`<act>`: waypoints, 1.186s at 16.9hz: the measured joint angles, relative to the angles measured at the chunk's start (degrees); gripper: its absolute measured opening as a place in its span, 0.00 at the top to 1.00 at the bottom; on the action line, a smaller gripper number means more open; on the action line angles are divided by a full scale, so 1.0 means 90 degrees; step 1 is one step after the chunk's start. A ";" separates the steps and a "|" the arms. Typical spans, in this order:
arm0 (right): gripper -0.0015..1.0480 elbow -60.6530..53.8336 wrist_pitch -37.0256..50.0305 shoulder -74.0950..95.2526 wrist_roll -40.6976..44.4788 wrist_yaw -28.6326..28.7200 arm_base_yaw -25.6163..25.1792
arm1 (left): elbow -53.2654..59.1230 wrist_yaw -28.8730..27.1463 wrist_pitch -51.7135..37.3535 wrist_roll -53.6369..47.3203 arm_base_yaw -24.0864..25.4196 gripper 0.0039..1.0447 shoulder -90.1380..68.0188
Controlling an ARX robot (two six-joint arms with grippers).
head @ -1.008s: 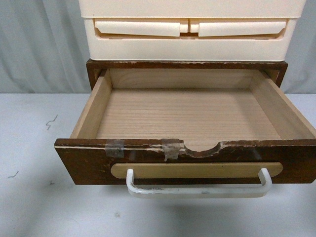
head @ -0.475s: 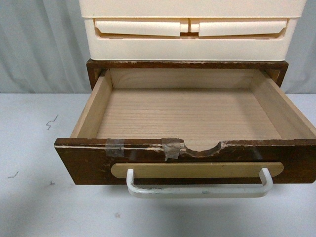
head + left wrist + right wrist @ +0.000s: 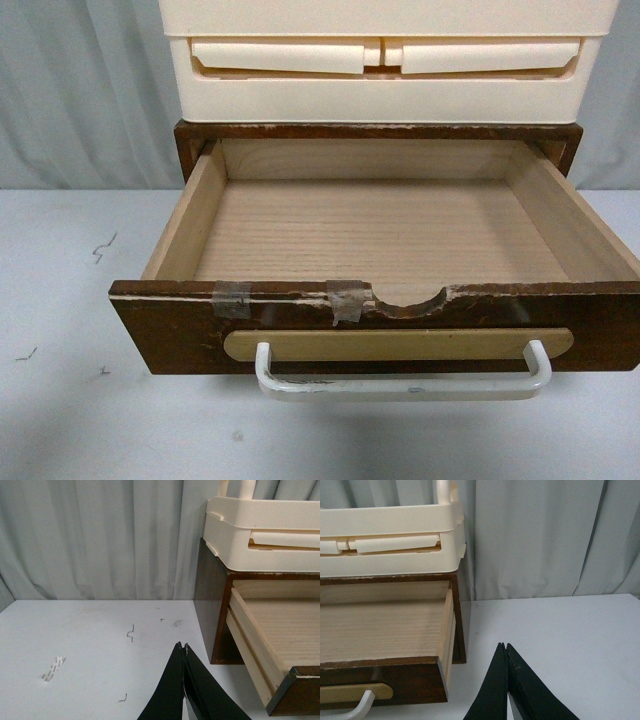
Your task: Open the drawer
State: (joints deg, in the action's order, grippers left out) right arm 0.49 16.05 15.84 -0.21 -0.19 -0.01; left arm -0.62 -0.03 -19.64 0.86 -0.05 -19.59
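Drawer [image 3: 380,240]: centre of the front view, pulled well out of its dark brown wooden casing [image 3: 212,605]; pale, straight-grained wood floor and side walls, nothing inside.
Drawer front: dark brown wood, scuffed; top edge chipped, with a half-round notch at mid-width.
Tape [image 3: 348,298]: two clear strips stuck over the top edge, left of the notch.
Handle [image 3: 403,378]: white bar of rounded section, paint worn, fixed on a tan elongated plate [image 3: 398,344] with rounded ends; lower centre of the front view.
Cream plastic unit [image 3: 385,60]: sits on top of the casing, top of frame; smooth moulded shell, two flat pull tabs meeting at centre.
Surface [image 3: 60,300]: matt white, with small dark marks at left.
Backdrop: grey pleated curtain [image 3: 100,535].
Left hand [image 3: 183,646]: black tapered fingers pressed together at the tips, nothing between them, above bare surface, apart from the drawer's side.
Right hand [image 3: 504,646]: same condition, fingers closed tip to tip, empty, beside the drawer's corner without contact.
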 joint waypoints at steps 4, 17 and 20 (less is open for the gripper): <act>0.98 0.0000 -0.0410 -0.0408 0.0005 0.0000 0.0000 | 0.0000 0.0000 0.0527 0.0000 0.0000 0.99 0.0520; 0.97 0.0007 -0.1817 -0.1732 0.0012 0.0015 0.0000 | -0.0002 -0.0007 0.2193 0.0002 0.0005 0.98 0.2135; 0.66 0.0007 -0.1809 -0.1734 0.0010 0.0017 0.0000 | 0.0000 0.0002 0.2208 -0.0002 0.0005 0.65 0.2135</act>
State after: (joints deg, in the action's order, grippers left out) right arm 0.56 -0.23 0.23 -0.12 -0.03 -0.01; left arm -0.62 -0.01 0.23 0.84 -0.01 -0.38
